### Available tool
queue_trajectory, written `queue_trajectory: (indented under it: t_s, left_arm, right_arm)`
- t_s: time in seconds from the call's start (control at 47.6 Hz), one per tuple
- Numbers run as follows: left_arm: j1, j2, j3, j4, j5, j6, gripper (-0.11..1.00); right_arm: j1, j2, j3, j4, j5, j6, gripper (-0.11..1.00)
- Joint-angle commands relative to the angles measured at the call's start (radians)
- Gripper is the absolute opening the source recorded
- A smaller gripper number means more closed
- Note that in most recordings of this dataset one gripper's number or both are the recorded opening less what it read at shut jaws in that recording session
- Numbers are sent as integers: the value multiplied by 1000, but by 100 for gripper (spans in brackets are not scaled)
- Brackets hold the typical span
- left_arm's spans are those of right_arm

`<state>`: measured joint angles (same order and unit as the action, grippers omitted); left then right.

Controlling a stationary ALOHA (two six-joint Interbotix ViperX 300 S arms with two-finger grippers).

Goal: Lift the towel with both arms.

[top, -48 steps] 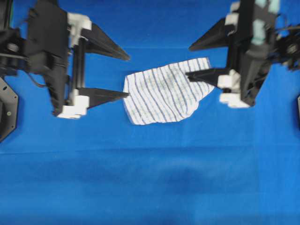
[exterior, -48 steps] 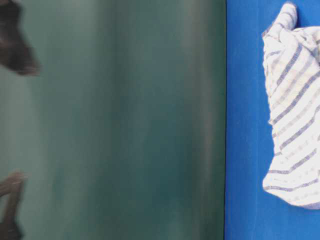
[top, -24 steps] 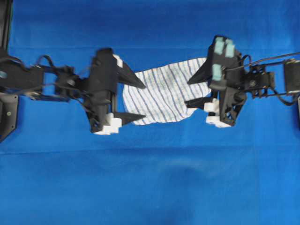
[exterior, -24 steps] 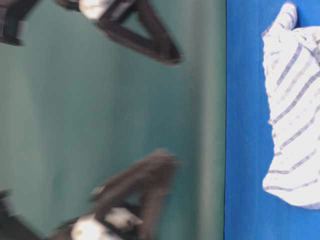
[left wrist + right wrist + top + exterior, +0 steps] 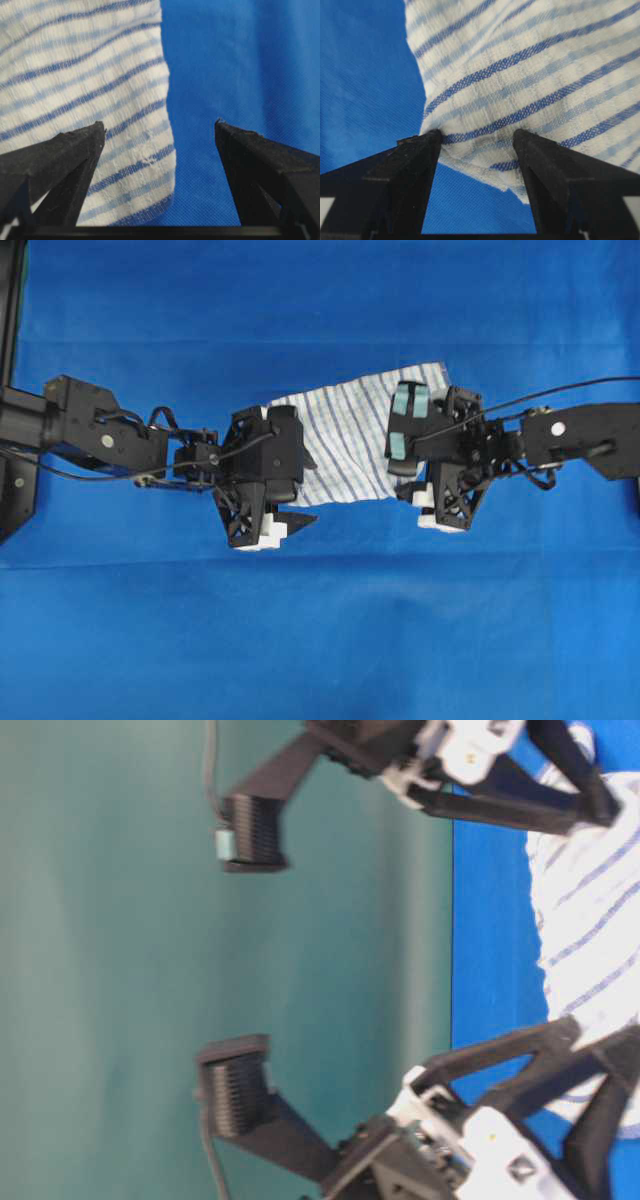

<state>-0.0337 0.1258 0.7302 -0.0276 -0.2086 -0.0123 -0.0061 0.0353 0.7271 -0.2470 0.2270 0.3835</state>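
Observation:
The striped white towel [image 5: 345, 430] lies flat on the blue tablecloth, with an arm at each end. My left gripper [image 5: 298, 490] is low over the towel's left end. In the left wrist view this gripper [image 5: 159, 125] is open, and the towel's corner [image 5: 135, 170] lies between its fingers, near the left one. My right gripper [image 5: 402, 468], on the teal-taped arm, is at the right end. The right wrist view shows it [image 5: 477, 132] open, both fingertips resting on the towel's edge [image 5: 480, 120], the cloth slightly puckered between them. The table-level view shows the towel [image 5: 590, 920] still on the table.
The blue tablecloth [image 5: 320, 640] covers the table in front of the arms. A black mount [image 5: 15, 490] stands at the left edge. In the table-level view a plain green wall [image 5: 120, 970] lies behind the table's edge.
Both arms have come down and inward from either side until their fingers straddle the towel's two ends. The jaws have stayed open and the towel has not moved.

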Motion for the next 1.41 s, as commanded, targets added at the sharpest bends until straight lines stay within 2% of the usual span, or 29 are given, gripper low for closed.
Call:
queue_trajectory:
  t_s: [0.0,0.315,0.42,0.462,0.525,0.651,0.693,0.756,1.03,1.387]
  left_arm:
    - [-5,6,-8,-2,-18,3,91]
    - [-6,74,-20,-2,-52,2,89]
    - [-5,75,-26,-2,-49,2,82]
    - [-6,75,-28,-2,-49,2,76]
    - [-5,75,-28,-2,-48,3,59]
    - [-5,77,-26,-2,-48,3,21]
    - [-3,75,-23,-2,-46,3,10]
    - [2,72,-20,-2,-46,3,1]
    - [8,28,-25,-2,14,5,1]
    - [11,-209,-40,-2,202,18,1]
  right_arm:
    - [2,12,-5,2,-31,2,63]
    - [2,44,8,2,-78,2,63]
    - [2,46,6,2,-78,2,61]
    - [2,46,6,2,-78,2,59]
    - [2,46,5,0,-78,0,49]
    - [2,46,8,0,-78,0,16]
    - [2,44,8,0,-78,0,14]
    - [0,44,5,0,-78,0,14]
    - [0,15,-25,0,-63,2,14]
    - [2,-156,-114,0,83,0,14]
